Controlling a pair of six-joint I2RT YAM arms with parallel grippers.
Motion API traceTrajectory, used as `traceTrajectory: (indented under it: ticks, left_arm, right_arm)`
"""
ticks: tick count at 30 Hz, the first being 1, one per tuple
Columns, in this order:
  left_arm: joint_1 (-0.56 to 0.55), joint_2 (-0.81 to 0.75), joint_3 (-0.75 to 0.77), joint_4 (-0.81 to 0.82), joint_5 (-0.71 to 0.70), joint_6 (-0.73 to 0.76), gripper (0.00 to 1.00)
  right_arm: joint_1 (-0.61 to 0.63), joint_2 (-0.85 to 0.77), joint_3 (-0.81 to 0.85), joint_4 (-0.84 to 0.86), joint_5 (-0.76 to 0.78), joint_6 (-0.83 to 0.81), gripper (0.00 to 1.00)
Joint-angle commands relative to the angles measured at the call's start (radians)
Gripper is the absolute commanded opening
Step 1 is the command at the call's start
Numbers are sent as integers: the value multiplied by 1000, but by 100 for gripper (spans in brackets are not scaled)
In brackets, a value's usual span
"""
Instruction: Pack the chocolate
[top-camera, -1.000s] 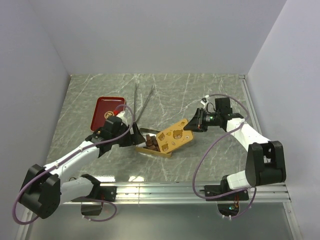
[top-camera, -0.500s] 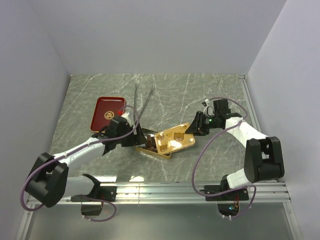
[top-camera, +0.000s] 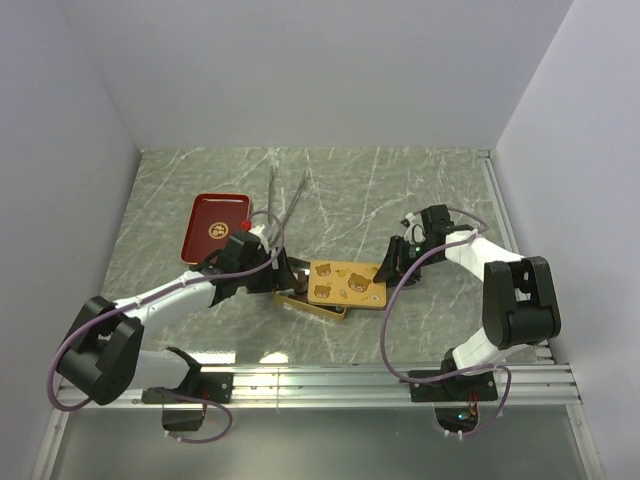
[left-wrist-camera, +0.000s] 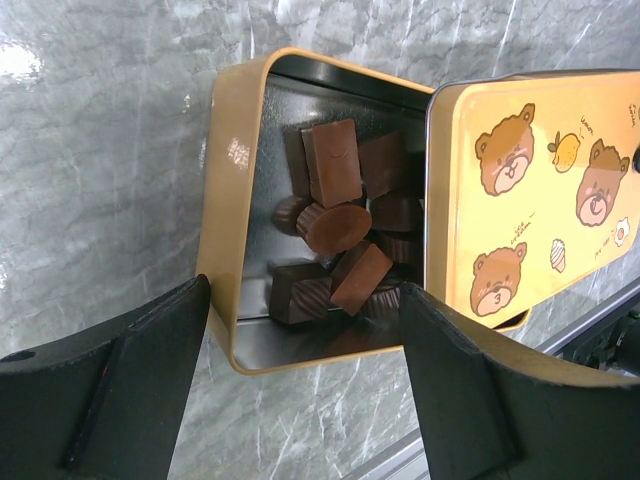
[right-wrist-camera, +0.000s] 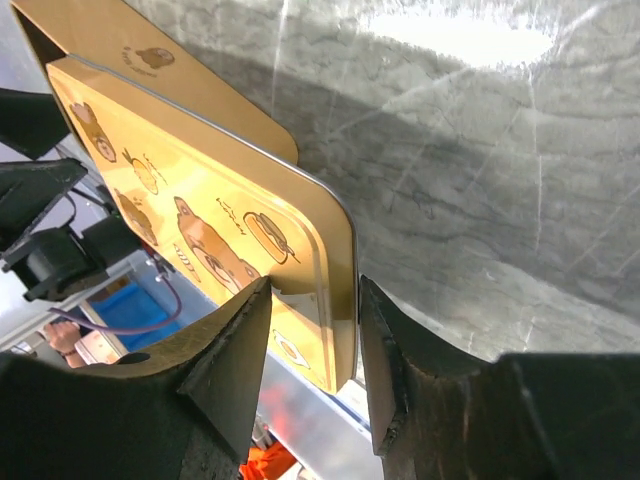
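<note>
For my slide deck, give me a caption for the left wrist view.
Left gripper, jaws wide, frames a gold tin of chocolates partly covered by its bear-printed lid.

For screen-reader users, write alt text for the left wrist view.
An open gold tin on a grey marble table holds a heap of brown chocolates, a bear-printed lid covering its right part. The left claw spreads its two black fingers wide at the tin's near end.
</note>
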Motion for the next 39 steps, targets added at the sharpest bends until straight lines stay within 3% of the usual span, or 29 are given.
traceTrajectory:
  ticks: [1, 39]
  left_arm:
    - [-11, 9, 42, 32, 24, 19, 82]
    - [-45, -3, 48, 17, 36, -15, 81]
  right_arm:
    - [1, 13, 38, -26, 8, -27, 48]
    - [196, 54, 107, -132, -1, -72, 50]
